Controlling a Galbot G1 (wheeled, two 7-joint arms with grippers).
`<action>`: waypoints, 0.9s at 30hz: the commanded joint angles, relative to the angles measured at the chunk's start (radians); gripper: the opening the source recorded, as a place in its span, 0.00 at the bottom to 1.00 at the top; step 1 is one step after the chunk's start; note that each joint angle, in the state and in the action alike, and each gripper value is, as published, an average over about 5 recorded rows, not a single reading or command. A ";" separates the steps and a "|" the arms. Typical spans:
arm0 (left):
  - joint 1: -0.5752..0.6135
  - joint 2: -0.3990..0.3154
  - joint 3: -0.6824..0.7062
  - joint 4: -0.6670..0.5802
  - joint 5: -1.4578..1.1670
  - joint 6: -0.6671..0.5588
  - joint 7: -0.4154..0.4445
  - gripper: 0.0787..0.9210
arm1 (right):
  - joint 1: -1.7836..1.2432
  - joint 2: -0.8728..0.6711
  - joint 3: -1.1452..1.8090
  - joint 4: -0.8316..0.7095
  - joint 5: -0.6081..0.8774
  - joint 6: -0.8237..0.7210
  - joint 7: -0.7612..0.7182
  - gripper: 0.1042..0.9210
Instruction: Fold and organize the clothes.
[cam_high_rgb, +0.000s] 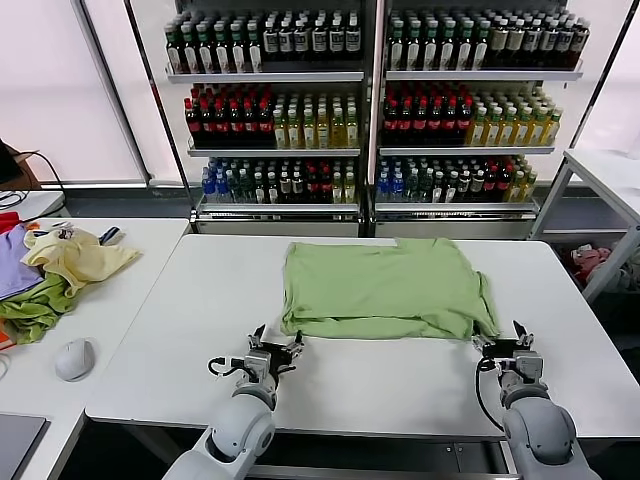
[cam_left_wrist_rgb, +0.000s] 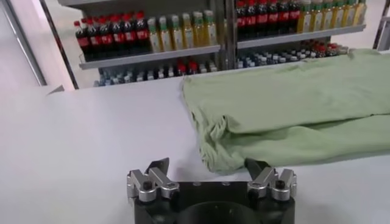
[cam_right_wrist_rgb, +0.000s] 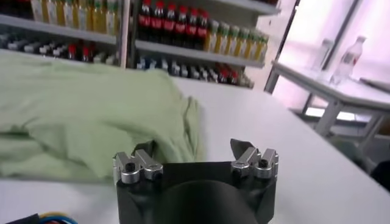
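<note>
- From my head camera, the light green shirt (cam_high_rgb: 385, 288) lies flat on the white table (cam_high_rgb: 200, 330), in the middle toward the far edge, folded into a wide rectangle with a doubled layer along its near hem.
- My left gripper (cam_high_rgb: 274, 352) sits low over the table just before the shirt's near left corner, fingers spread and holding nothing.
- My right gripper (cam_high_rgb: 505, 342) sits just before the near right corner, fingers likewise apart and empty, close to the cloth bunched there.
- On the side table (cam_high_rgb: 130, 240) to my left lies a heap of garments (cam_high_rgb: 55, 270) in pale yellow, darker green and purple, with a computer mouse (cam_high_rgb: 74, 358) nearer me.
- Behind the table stand shelves of bottles (cam_high_rgb: 370, 100).
- From my left wrist camera, my left fingers (cam_left_wrist_rgb: 159, 166) stand wide apart above the bare tabletop, and the shirt's rumpled corner (cam_left_wrist_rgb: 225, 159) reaches down between them; I can't tell whether it touches them.
- From my right wrist camera, my right fingers (cam_right_wrist_rgb: 244, 148) are open too, one tip close by the shirt's edge (cam_right_wrist_rgb: 177, 143), the other over bare table; another white table (cam_right_wrist_rgb: 329, 85) with a clear bottle (cam_right_wrist_rgb: 348, 58) stands beyond.
</note>
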 joint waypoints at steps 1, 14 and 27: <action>-0.027 -0.004 -0.003 0.033 -0.057 0.003 0.000 0.73 | 0.009 0.001 -0.007 -0.034 0.044 -0.064 0.008 0.75; -0.031 0.018 0.010 0.033 -0.078 -0.053 0.042 0.30 | 0.031 -0.019 -0.027 -0.075 0.071 -0.038 -0.044 0.28; -0.013 0.057 0.011 0.014 -0.081 -0.096 0.084 0.01 | -0.008 -0.040 -0.010 -0.037 0.068 -0.008 -0.076 0.07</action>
